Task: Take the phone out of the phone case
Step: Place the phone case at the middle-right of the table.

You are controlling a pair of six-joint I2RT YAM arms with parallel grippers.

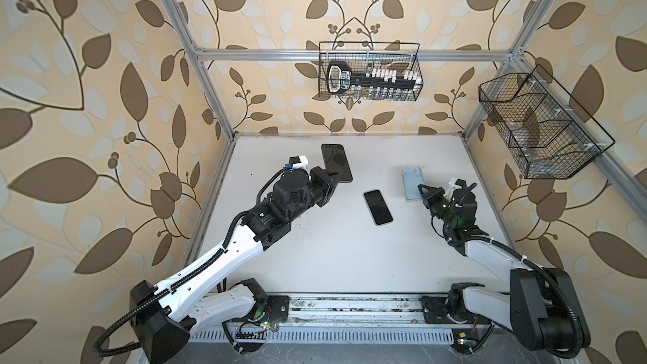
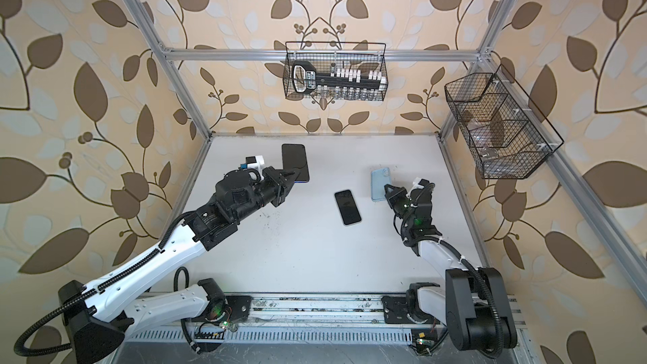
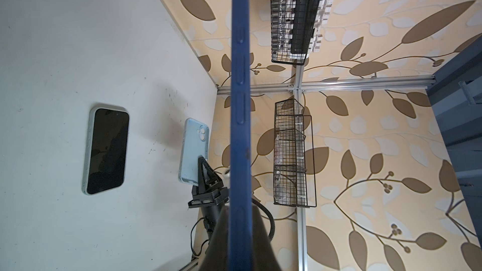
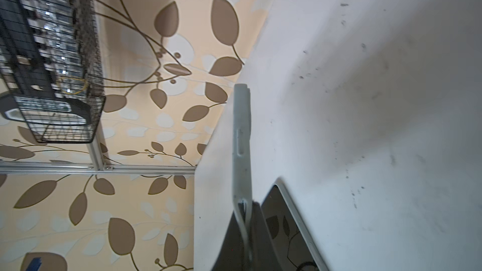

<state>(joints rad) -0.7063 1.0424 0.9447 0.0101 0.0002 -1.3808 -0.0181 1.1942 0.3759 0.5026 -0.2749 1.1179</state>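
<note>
My left gripper (image 1: 334, 174) is shut on the near end of a black-screened phone (image 1: 336, 161) with a dark blue edge (image 3: 240, 100); whether that edge is a case I cannot tell. It is held above the table's back middle, screen up. My right gripper (image 1: 422, 189) is shut on the near end of a thin light blue phone case (image 1: 412, 183), back up and camera cutout at the far end. In the right wrist view this case (image 4: 241, 139) shows edge-on and bends at the fingers. A second phone (image 1: 378, 207) with a pale rim lies screen up mid-table, between the grippers.
The white table (image 1: 332, 257) is walled by an aluminium frame. A black wire basket (image 1: 369, 71) with a tool set hangs on the back wall. Another wire basket (image 1: 535, 124) hangs on the right wall. The arm bases sit along the front rail (image 1: 350, 309).
</note>
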